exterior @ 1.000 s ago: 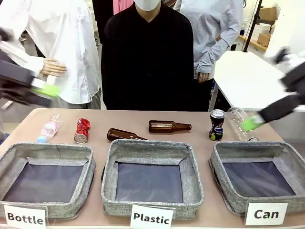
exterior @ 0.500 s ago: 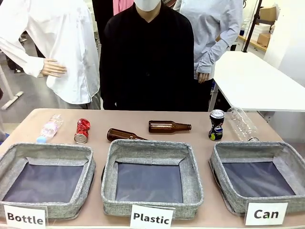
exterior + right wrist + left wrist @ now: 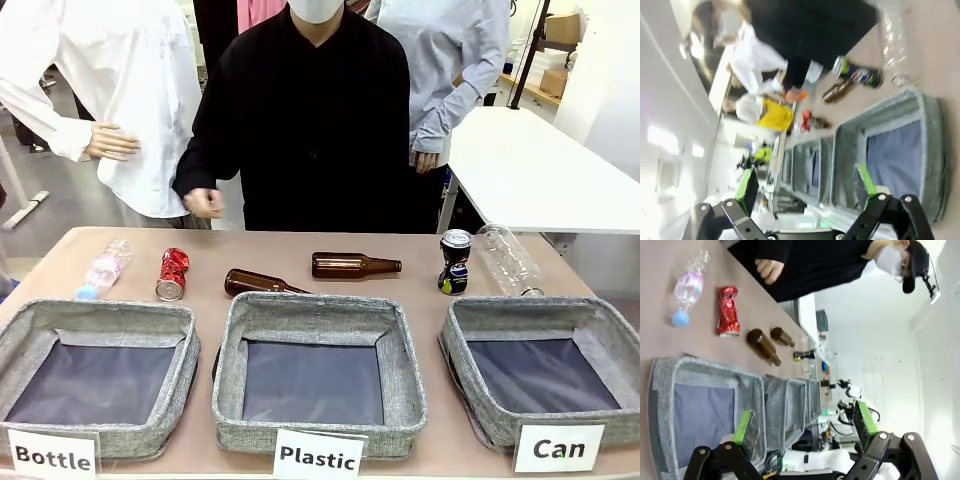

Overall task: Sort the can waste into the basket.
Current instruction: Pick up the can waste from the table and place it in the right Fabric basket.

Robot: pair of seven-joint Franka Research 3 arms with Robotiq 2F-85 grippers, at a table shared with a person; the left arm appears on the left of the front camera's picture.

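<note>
Red can (image 3: pixel 172 272) flat, top perhaps nearward

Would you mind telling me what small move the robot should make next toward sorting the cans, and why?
Probably bring the open, empty right gripper toward the dark can. It stands upright just behind the Can basket, which holds nothing yet; the red can lies on its side far off toward the table's left end.

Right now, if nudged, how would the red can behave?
The red can lies on its side, so it probably rolls, unevenly since it is dented. Its crumpled body suggests it is light and would likely deform further under a firm squeeze.
</note>
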